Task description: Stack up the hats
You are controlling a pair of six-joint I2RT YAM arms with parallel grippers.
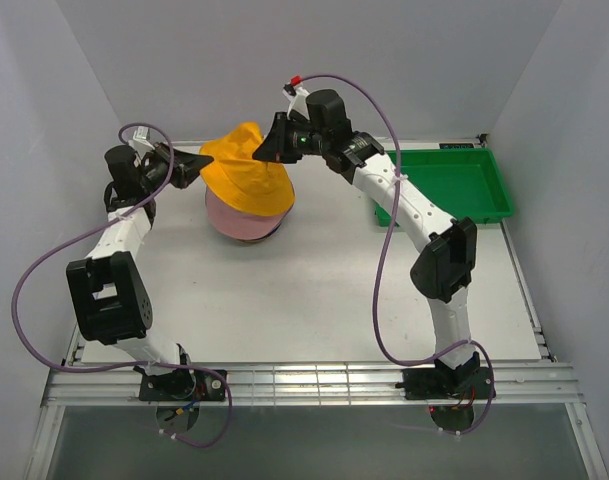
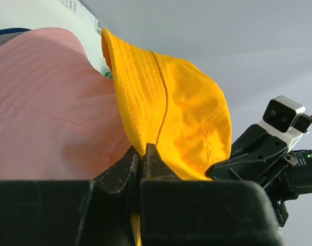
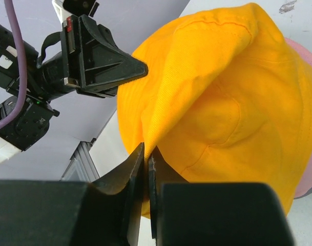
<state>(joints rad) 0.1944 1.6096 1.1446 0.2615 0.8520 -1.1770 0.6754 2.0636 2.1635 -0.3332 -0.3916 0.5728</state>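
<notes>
In the left wrist view, the left gripper (image 2: 143, 152) fills the bottom of the frame. Its two dark fingers are pressed together on the brim edge of the yellow-orange hat (image 2: 181, 107), with a strip of yellow fabric running down between them. The hat rises from that pinch toward the upper middle of the frame, stitched brim facing the camera. Just to its left, filling the left half, is the pink hat (image 2: 48, 113), which touches the yellow one along the brim. A thin sliver of the blue hat (image 2: 9, 32) shows at the upper left, above the pink. Too little of it is visible to say how it lies.

In the right wrist view, the right gripper (image 3: 147, 154) is at the bottom centre. It is clamped on a fold of the same yellow hat, and its jaws are nearly touching with fabric caught between them. The hat fills the right of the frame, with pink showing at the right edge behind it. The left gripper's pointed fingers reach in from the upper left.

From above, both grippers meet at the hat in the upper middle of the frame, the left one on its left side and the right one at its top right. The hat is held draped over the pink hat, covering the pink crown. Its peak is pulled up and its brim is lifted on the left. The pile sits on the white table (image 1: 314, 290). The green tray (image 1: 454, 185) lies well apart at the upper right, and purple cables (image 1: 384, 250) loop from both arms.
</notes>
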